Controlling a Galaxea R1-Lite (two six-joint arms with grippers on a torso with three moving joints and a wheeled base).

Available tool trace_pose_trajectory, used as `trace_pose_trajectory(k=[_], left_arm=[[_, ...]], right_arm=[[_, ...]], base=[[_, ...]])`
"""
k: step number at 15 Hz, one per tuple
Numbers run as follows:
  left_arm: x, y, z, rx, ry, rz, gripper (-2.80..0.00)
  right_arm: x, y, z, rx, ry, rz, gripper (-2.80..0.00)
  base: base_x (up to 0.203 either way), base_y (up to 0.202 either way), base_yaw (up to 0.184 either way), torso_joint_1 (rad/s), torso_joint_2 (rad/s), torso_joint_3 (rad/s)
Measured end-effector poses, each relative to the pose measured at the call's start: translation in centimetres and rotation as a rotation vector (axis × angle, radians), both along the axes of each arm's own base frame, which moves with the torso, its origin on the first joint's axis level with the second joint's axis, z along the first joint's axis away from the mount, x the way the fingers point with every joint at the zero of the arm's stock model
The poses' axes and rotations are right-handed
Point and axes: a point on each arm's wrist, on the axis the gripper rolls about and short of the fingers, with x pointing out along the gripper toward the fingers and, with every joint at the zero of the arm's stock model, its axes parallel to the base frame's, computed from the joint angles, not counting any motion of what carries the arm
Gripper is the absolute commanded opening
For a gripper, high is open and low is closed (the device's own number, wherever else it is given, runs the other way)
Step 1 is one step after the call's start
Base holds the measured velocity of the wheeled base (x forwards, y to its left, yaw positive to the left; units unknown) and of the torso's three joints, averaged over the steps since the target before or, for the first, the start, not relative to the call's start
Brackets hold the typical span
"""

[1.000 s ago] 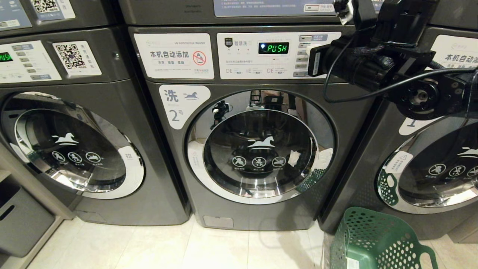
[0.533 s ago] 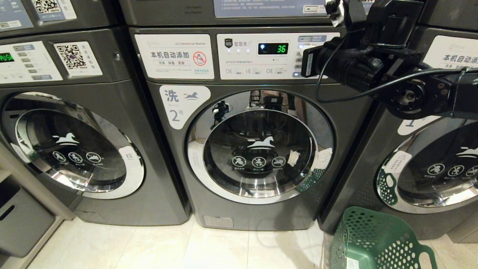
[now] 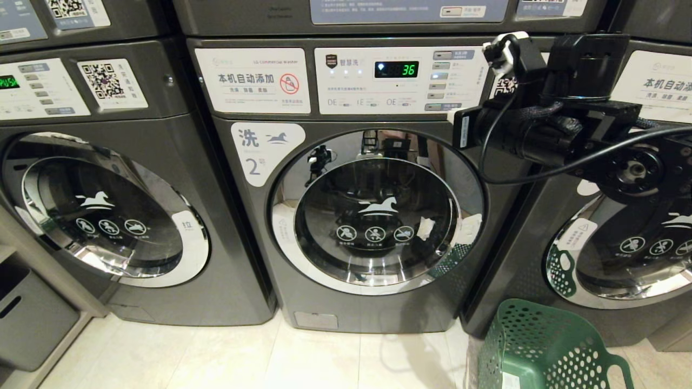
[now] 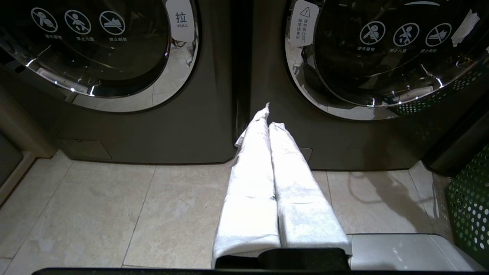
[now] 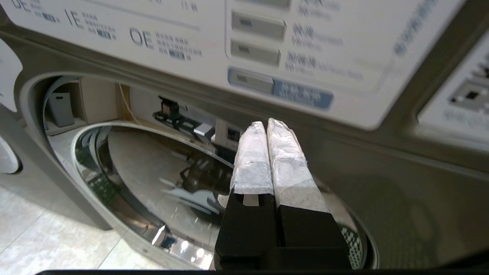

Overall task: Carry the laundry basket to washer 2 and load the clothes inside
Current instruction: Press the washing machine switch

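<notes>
Green digits on the display of washer 2 are now reading 36 where PUSH was being shown, so a cycle is judged started behind the closed door. The right gripper, clenched and empty, is being lowered off the control panel. The laundry basket is being left on the floor, far below it. The left gripper is being kept clenched low.

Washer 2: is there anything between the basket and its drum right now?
Yes. Washer 2's door is shut, so the drum is closed off. The green basket stands on the floor to the washer's right. The right gripper, shut and empty, is just below the control panel.
</notes>
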Motion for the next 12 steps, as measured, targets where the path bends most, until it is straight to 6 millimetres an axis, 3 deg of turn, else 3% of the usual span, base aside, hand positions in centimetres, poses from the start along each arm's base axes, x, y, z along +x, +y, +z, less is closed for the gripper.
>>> trace_pose_trajectory(k=[5, 12], left_arm=[[0.0, 0.0, 0.0, 0.0, 0.0, 0.001, -2.8], [0.0, 0.0, 0.0, 0.0, 0.0, 0.001, -2.8]], right_arm=[[-1.5, -0.7, 0.2, 0.039, 0.009, -0.024, -2.8], [-0.2, -0.1, -0.4, 0.049, -0.014, -0.019, -2.8]], base=[[0.0, 0.0, 0.0, 0.0, 0.0, 0.0], [0.0, 0.0, 0.0, 0.0, 0.0, 0.0]])
